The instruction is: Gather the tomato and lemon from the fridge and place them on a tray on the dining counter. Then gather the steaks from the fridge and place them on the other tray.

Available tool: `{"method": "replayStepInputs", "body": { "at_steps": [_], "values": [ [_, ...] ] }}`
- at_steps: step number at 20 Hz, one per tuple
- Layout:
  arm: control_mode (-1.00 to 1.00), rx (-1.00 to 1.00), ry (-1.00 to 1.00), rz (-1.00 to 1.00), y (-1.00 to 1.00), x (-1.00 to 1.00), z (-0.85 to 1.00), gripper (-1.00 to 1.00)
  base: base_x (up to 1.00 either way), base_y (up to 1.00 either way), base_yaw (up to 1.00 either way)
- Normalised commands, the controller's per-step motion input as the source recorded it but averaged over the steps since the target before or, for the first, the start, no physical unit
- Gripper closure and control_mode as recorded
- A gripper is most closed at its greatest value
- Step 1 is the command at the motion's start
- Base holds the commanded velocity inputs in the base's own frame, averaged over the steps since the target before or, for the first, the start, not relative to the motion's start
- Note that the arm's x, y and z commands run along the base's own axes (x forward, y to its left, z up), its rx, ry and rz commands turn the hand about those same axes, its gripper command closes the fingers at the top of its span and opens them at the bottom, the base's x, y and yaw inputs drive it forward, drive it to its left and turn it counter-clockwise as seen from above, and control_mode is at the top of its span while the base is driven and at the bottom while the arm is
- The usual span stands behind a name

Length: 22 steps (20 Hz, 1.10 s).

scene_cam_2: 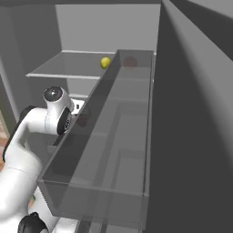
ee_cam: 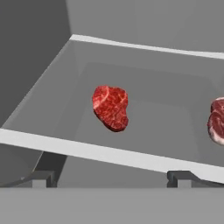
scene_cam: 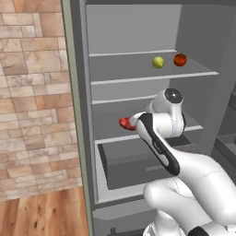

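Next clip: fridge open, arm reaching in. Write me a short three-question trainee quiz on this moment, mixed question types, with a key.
1. True or false: the lemon and the tomato lie on the same shelf of the fridge.
2. How many steaks does the hand view show? A one, B two, C three.
3. Fill in: the gripper is ___ and holds nothing.

Key: 1 true; 2 B, one whole and one cut off by the picture's right edge; 3 open.
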Motion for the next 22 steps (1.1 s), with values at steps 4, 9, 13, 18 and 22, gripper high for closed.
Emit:
{"method": "replayStepInputs", "body": {
  "at_steps": [4,9,13,18,22],
  "values": [
    [-1.0,0.0,0.0,0.0,0.36,0.3,-0.39,-1.0,0.0,0.0,0.0],
    [-1.0,0.0,0.0,0.0,0.27,0.28,-0.34,-1.0,0.0,0.0,0.0],
    [-1.0,0.0,0.0,0.0,0.03,0.27,-0.17,-1.0,0.0,0.0,0.0],
    [-1.0,0.0,0.0,0.0,0.0,0.1,-0.08,-1.0,0.0,0.0,0.0],
    [-1.0,0.0,0.0,0.0,0.0,0.1,-0.09,-1.0,0.0,0.0,0.0]
  ]
}}
